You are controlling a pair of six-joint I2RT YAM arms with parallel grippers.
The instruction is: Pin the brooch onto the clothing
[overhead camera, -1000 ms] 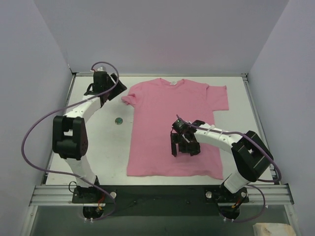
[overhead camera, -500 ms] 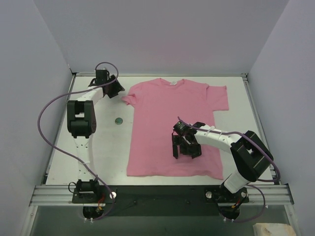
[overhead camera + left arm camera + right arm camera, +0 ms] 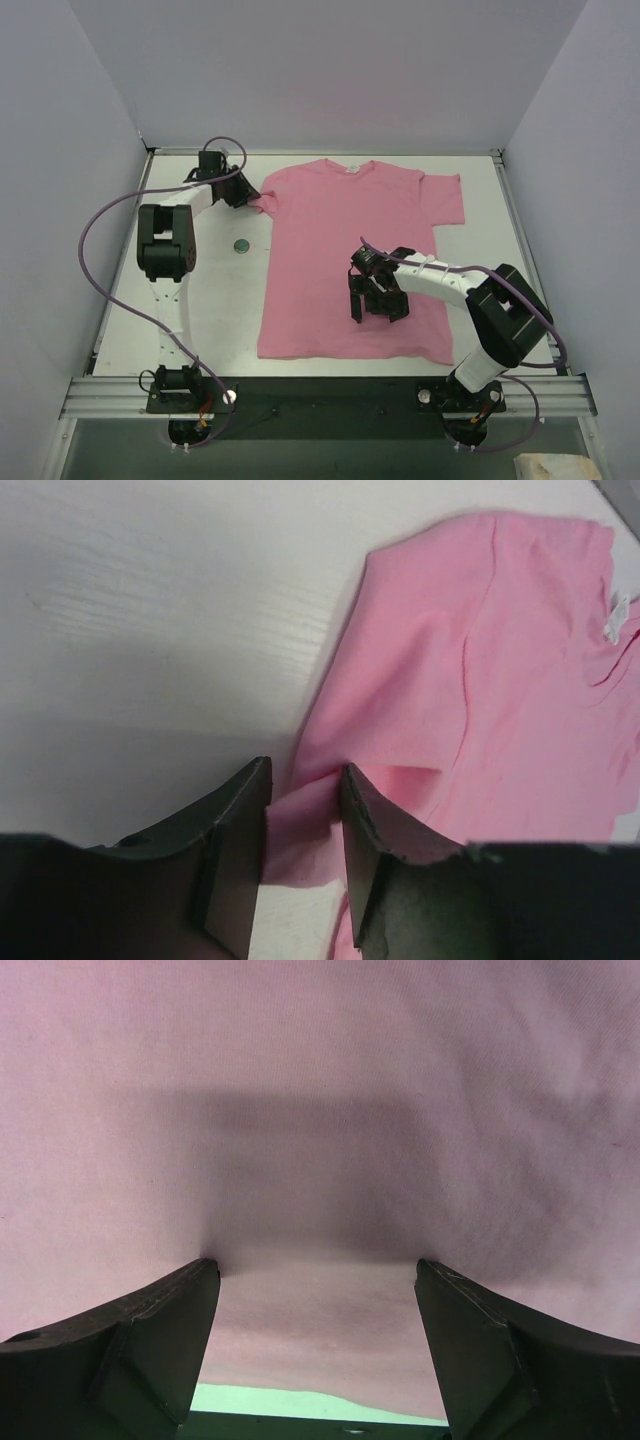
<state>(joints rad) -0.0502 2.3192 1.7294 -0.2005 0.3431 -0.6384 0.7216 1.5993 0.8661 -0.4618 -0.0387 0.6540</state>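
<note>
White bench [image 3: 215, 300], pale walls [image 3: 330, 70] on three sides. Pink clothing [image 3: 350, 260] lies flat, brooch [image 3: 241, 243] apart at its left. Left jaws straddle its far-left edge, narrowly parted, hold unconfirmed; right jaws wide, empty.

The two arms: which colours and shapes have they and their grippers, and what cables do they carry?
Both the left arm and the right arm have white links and black joint blocks. A purple cable loops along each. The left gripper and right gripper have dark, flat, wedge-shaped fingers.
</note>
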